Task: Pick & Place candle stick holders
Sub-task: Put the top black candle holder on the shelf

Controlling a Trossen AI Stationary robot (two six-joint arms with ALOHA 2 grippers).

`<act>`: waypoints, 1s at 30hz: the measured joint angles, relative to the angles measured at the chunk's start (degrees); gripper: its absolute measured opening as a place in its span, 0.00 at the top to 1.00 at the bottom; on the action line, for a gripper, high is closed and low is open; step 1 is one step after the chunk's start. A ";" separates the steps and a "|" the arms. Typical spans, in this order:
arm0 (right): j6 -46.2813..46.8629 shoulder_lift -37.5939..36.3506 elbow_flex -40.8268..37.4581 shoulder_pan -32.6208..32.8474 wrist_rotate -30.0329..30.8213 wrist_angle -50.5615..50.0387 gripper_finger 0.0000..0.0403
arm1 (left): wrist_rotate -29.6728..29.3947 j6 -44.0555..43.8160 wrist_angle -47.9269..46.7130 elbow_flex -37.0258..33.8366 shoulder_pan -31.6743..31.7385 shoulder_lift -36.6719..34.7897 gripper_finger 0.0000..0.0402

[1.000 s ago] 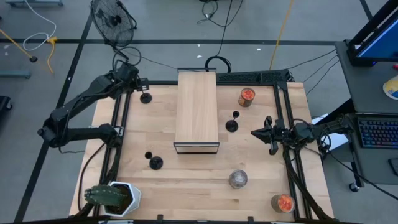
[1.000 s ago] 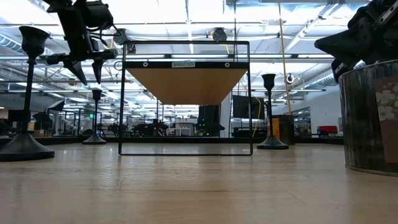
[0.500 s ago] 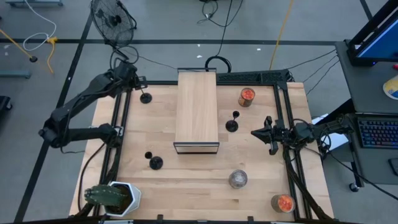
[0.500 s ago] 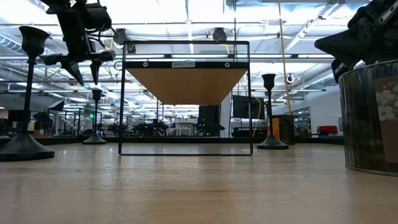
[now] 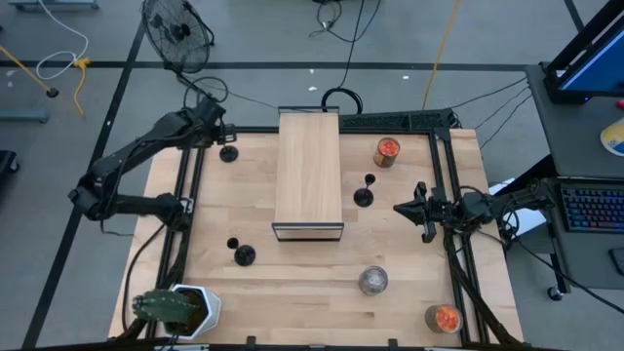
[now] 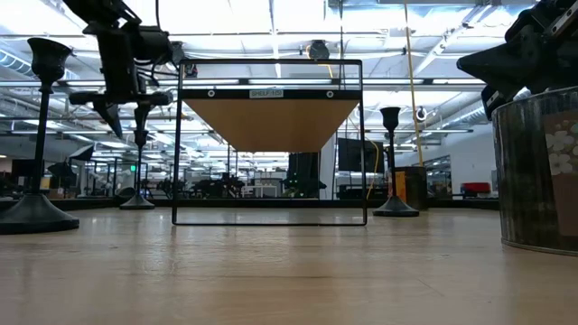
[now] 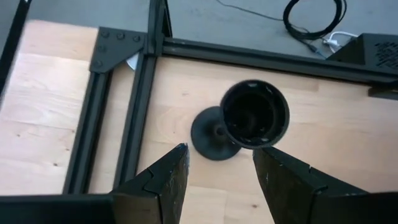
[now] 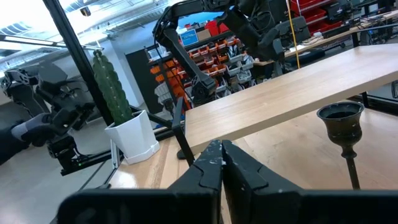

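Above far-left candle stick holder (image 5: 228, 153), left end effector (image 7: 217, 180) parted, ungripping, wooden shelf (image 5: 308, 171) beside, right end effector (image 5: 421, 212) clenched.

Open tabletop (image 5: 312, 278) flanks the raised shelf (image 5: 308, 171) blocking centre.

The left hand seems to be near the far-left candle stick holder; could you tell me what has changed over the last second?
The left hand has shifted toward the far-left candle stick holder and now hangs open right above its cup, not gripping. The right hand stayed shut at the table's right edge; the holders and jars have not moved.
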 joint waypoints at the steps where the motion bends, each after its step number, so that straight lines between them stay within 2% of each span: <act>1: 0.00 0.00 -0.01 0.00 0.00 -0.02 1.00 | 0.77 -0.34 0.01 0.00 0.00 -0.06 0.53; 9: 0.46 0.00 -0.01 0.00 0.00 0.00 1.00 | 3.24 -1.75 0.02 0.00 0.00 -5.09 0.53; 16: 0.45 0.00 -0.01 0.00 0.00 -0.01 1.00 | -0.85 -3.46 0.02 0.00 0.31 -9.70 0.53; 24: -0.42 0.00 0.01 0.00 0.00 -0.02 1.00 | -0.69 -3.48 0.46 0.00 2.11 -6.35 0.53; 30: -0.44 0.00 -0.01 0.00 0.00 -0.02 1.00 | 1.46 -4.33 4.94 0.00 2.34 -3.89 0.53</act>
